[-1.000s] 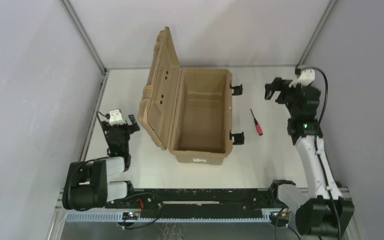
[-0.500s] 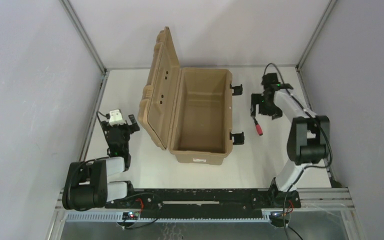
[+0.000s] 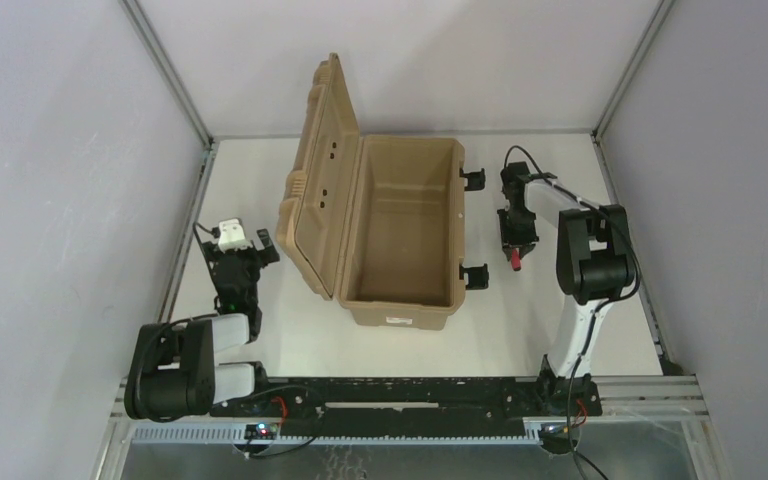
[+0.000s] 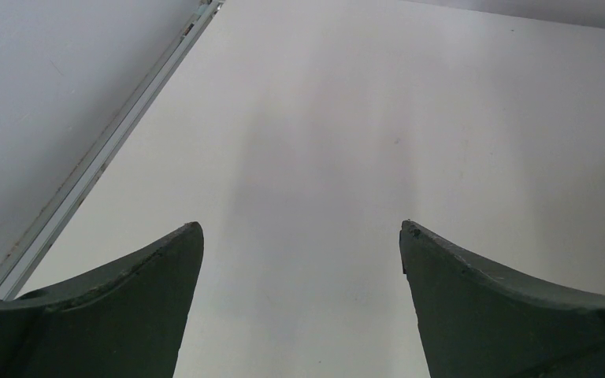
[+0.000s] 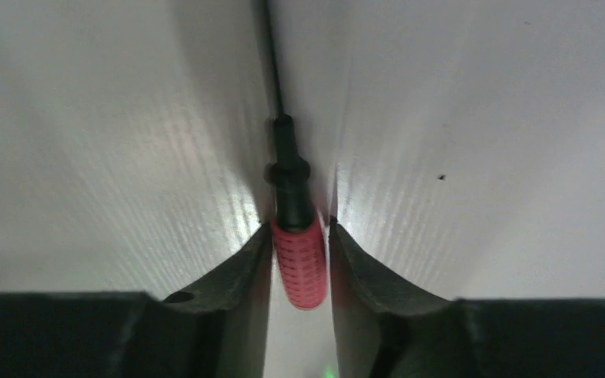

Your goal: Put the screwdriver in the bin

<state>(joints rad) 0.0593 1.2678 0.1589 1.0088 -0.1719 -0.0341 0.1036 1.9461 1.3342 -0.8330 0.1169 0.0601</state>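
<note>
We see the right pincer (image 5: pixel 300 230) down at the counter (image 3: pixel 520 320), its two fingers (image 5: pixel 236 272) closed against either side of the red, dimpled handle of the screwdriver (image 5: pixel 299 260). The thin black shaft runs straight away from the wrist camera along the counter. From above, the right pincer (image 3: pixel 516 250) and the screwdriver (image 3: pixel 513 259) sit just to the right of the bin (image 3: pixel 400 306), between its two black latches (image 3: pixel 474 276) and outside it.

The bin stands open on the counter, its ribbed lid (image 3: pixel 322 190) tipped up on the left side. We can make out a small white label (image 3: pixel 400 320) on its near short wall, but the print is too small to read. We find no writing on the screwdriver's handle.

The left pincer (image 4: pixel 301 230) is spread wide, holding nothing, over bare counter left of the bin.
</note>
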